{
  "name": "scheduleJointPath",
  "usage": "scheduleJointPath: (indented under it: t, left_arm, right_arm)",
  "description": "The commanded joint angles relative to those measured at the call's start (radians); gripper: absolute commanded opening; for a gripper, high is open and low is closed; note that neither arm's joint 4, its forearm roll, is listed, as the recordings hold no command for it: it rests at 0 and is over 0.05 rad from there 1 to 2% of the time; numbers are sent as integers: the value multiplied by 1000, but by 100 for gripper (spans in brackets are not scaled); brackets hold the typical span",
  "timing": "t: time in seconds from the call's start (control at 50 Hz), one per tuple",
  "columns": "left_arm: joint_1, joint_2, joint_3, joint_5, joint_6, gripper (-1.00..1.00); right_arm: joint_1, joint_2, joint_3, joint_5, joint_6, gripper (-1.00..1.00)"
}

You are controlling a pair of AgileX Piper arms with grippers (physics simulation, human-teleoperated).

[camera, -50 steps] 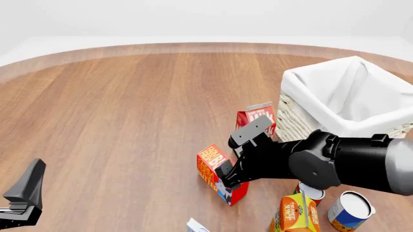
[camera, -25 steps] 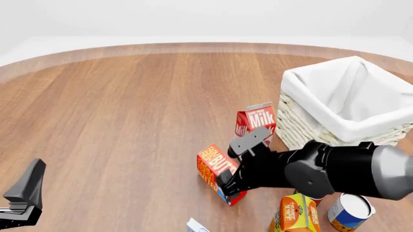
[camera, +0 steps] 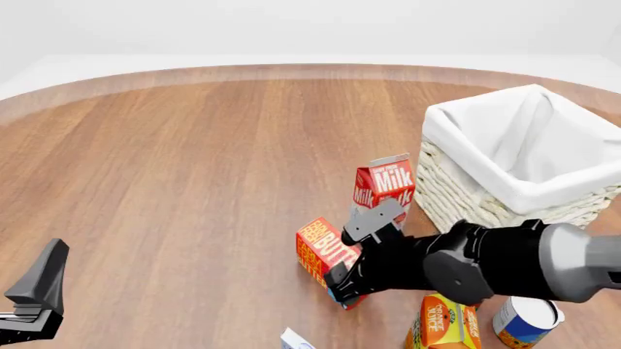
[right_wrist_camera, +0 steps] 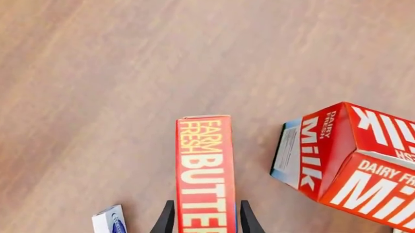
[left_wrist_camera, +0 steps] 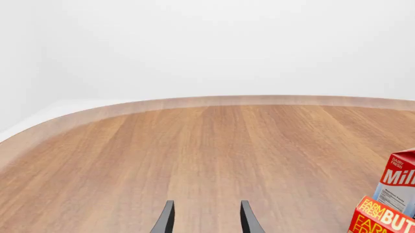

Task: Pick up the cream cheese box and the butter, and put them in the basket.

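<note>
Right claw (right_wrist_camera: 204, 221) straddles the butter (right_wrist_camera: 206, 170), seemingly gripping it, with a fingertip on each side.

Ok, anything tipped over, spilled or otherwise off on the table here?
Nothing stands out. The butter lies flat between the right gripper's fingers, the milk carton stands upright beside the basket, and the juice carton and can look undamaged.

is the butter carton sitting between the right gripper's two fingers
Yes. In the right wrist view the butter runs lengthwise between the right gripper's two fingertips, one on each side of the carton.
</note>
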Motion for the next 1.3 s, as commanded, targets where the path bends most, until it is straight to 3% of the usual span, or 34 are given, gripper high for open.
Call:
scheduleJointPath:
  t: [0.02, 0.12, 0.14, 0.82, 1.3]
  left_arm:
    - [0, 0, 0, 0, 0, 100]
    - [0, 0, 0, 0, 0, 100]
    - [0, 0, 0, 0, 0, 100]
    - [0, 0, 0, 0, 0, 100]
    - [0, 0, 0, 0, 0, 100]
  right_arm:
    - [5, 16, 8, -18, 9, 100]
    - [9, 10, 7, -15, 9, 100]
    - [4, 3, 1, -9, 7, -100]
    - [55, -124, -72, 118, -10, -100]
    - [68, -304, -183, 268, -64, -100]
